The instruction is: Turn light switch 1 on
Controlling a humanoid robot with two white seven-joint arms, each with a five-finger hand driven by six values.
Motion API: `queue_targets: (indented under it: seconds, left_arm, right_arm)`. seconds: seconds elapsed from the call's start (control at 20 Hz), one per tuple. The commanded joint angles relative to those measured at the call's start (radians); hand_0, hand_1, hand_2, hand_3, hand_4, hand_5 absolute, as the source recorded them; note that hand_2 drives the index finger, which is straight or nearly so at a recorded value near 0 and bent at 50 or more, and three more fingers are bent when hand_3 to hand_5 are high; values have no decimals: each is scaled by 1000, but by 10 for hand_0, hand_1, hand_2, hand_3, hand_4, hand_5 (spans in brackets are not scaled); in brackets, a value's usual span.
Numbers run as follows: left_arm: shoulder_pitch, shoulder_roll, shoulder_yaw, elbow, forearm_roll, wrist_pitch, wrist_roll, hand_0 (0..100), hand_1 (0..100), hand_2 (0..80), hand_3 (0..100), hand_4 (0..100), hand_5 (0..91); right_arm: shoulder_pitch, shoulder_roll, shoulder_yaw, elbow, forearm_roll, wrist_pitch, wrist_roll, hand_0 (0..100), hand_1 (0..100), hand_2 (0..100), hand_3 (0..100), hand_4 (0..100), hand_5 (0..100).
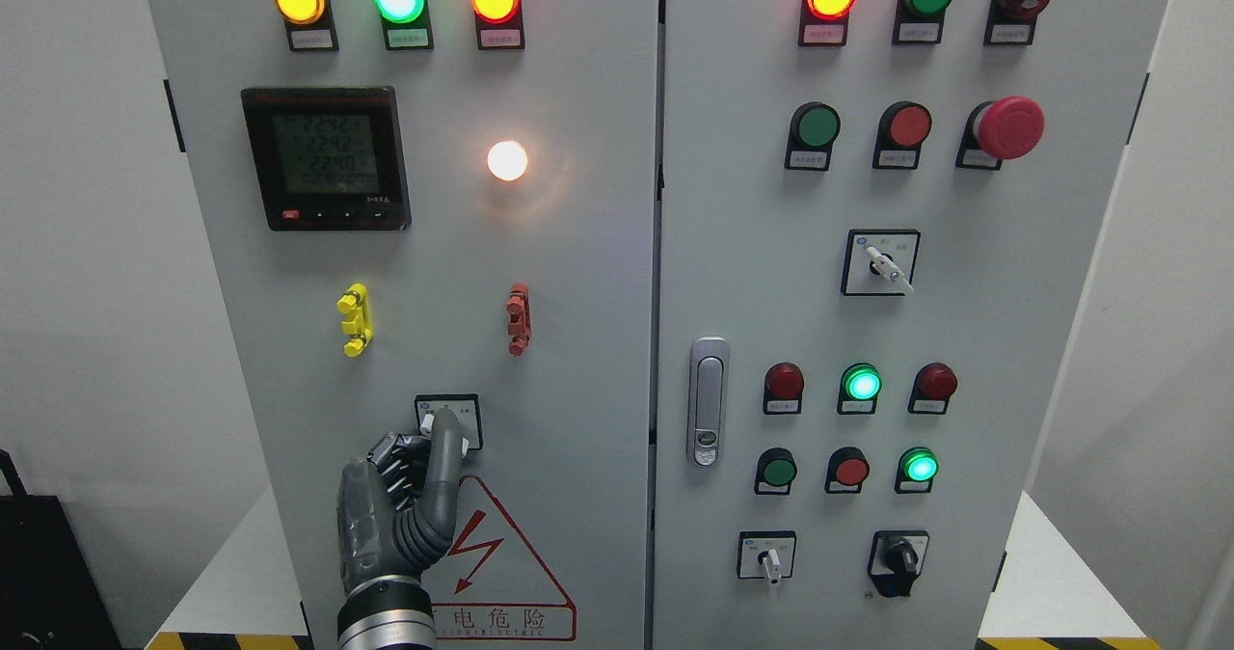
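Light switch 1 point(447, 421) on grey cabinet point(578, 341), left hand point(400, 496) apparently pinching its knob, lamp point(507, 160) glowing.

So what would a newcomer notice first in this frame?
Probably the glowing white lamp on the left cabinet door, right of the digital meter. Next, the left robot hand at the bottom, one finger on the small rotary switch above the red warning triangle.

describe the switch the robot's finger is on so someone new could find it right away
On the left cabinet door, look below the yellow clip and just above the red lightning warning triangle. There sits a small black-framed rotary switch, touched by the left hand. It is that door's only switch.
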Motion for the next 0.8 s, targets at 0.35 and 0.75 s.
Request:
queue_targets:
  seconds: [0.35,0.75]
  left_arm:
    - [23,10,-7,-11,-3,-15,-2,128,288,628,881,873,773]
    - [63,7,-9,-14,-5,-64,-2,122,292,635,897,880,785]
  right_arm:
    - [0,0,0,0,0,-1,1,54,0,0,0,0,0]
    - [0,0,0,0,0,-1,1,55,0,0,0,0,0]
